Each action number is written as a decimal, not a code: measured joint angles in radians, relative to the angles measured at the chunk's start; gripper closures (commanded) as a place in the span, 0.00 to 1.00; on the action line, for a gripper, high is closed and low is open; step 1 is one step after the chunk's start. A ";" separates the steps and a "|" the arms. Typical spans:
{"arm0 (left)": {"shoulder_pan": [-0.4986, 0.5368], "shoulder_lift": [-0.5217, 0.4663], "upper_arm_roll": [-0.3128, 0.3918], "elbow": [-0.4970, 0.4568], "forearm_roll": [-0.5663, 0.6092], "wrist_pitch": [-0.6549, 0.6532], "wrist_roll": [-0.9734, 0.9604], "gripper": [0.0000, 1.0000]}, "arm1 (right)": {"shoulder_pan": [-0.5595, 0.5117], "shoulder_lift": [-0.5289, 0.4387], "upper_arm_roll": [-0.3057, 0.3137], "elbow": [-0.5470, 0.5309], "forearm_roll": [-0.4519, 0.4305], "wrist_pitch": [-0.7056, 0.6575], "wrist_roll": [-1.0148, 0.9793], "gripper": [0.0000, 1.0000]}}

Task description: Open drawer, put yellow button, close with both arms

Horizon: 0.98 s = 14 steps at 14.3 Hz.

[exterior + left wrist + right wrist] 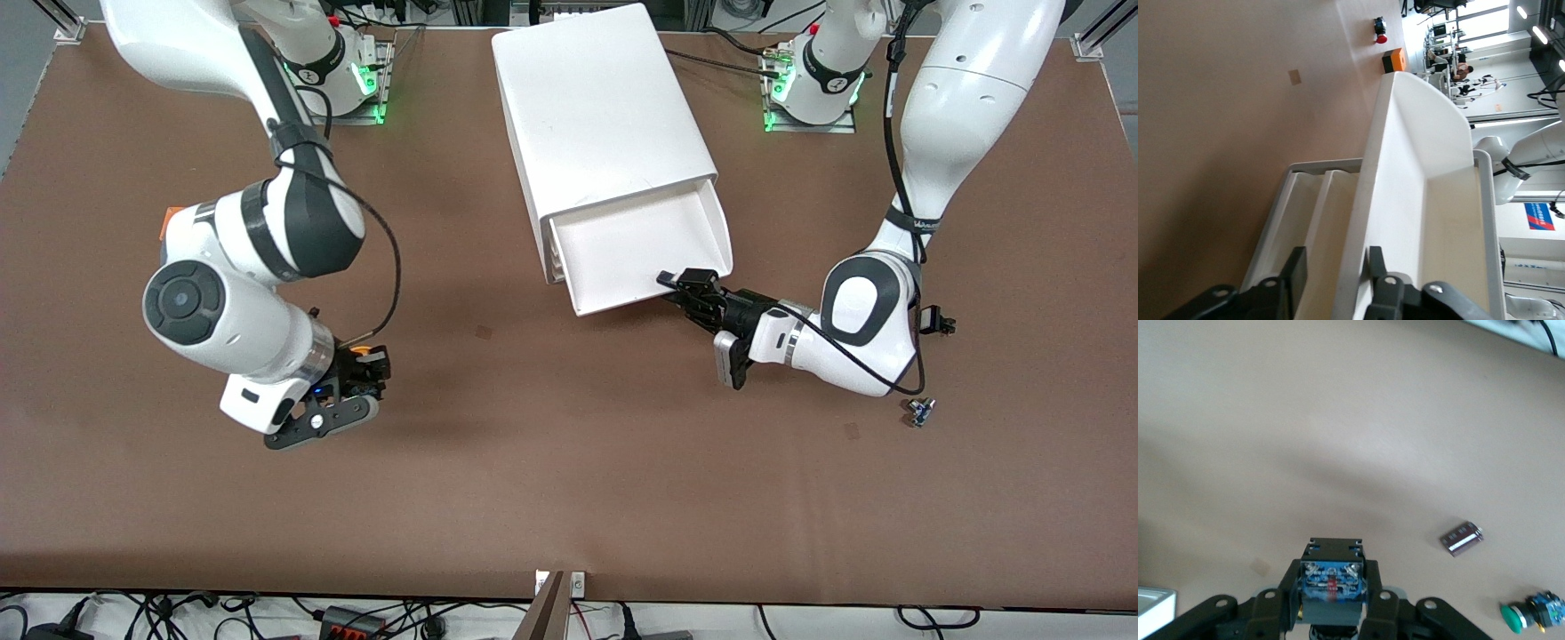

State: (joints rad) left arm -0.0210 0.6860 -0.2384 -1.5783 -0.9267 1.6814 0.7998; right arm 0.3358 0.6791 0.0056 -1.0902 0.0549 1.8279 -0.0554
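The white cabinet (pixel 596 116) stands at the middle of the table. Its top drawer (pixel 622 258) is pulled out and empty. My left gripper (pixel 677 283) is at the drawer's front corner. In the left wrist view its open fingers (pixel 1296 267) straddle the drawer's front wall (pixel 1368 200), one finger inside the tray and one outside. My right gripper (pixel 366 366) hangs over bare table toward the right arm's end, shut on the yellow button (pixel 359 350). In the right wrist view the button's blue base (pixel 1331 583) shows between the fingers; its cap is hidden.
A small blue-based part (pixel 920 411) lies by the left arm. The right wrist view shows a green-capped button (pixel 1525 617) and a small metal cylinder (pixel 1461 539) on the table. The left wrist view shows a red-capped button (pixel 1379 30) and an orange block (pixel 1393 61).
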 measured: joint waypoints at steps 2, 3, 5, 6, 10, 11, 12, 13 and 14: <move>0.010 -0.013 0.010 0.023 0.063 0.005 -0.064 0.00 | 0.050 -0.017 0.003 0.012 0.001 0.000 0.001 1.00; 0.019 -0.030 0.011 0.035 0.099 0.005 -0.135 0.00 | 0.080 -0.028 0.004 0.016 0.002 -0.001 0.011 1.00; 0.030 -0.087 0.012 0.050 0.169 -0.002 -0.305 0.00 | 0.146 -0.049 0.005 0.019 0.003 0.000 0.060 1.00; 0.031 -0.121 0.013 0.052 0.209 -0.011 -0.394 0.00 | 0.183 -0.057 0.006 0.023 0.003 0.001 0.093 1.00; 0.022 -0.214 0.005 0.076 0.475 -0.017 -0.717 0.00 | 0.331 -0.066 0.005 0.060 0.003 0.007 0.276 1.00; 0.017 -0.223 0.002 0.094 0.562 -0.017 -0.785 0.00 | 0.356 -0.066 0.004 0.060 0.003 0.016 0.311 1.00; 0.014 -0.226 0.001 0.111 0.629 -0.017 -0.833 0.00 | 0.373 -0.065 0.004 0.060 0.002 0.033 0.340 1.00; 0.013 -0.227 0.001 0.123 0.695 -0.017 -0.867 0.00 | 0.384 -0.062 0.004 0.060 0.002 0.057 0.367 1.00; 0.013 -0.227 0.002 0.128 0.760 -0.016 -0.881 0.00 | 0.393 -0.056 0.004 0.059 0.003 0.079 0.390 1.00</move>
State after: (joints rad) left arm -0.0077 0.4595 -0.2365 -1.4500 -0.1663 1.6656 -0.0807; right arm 0.7285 0.6234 0.0099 -1.0311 0.0574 1.9072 0.3343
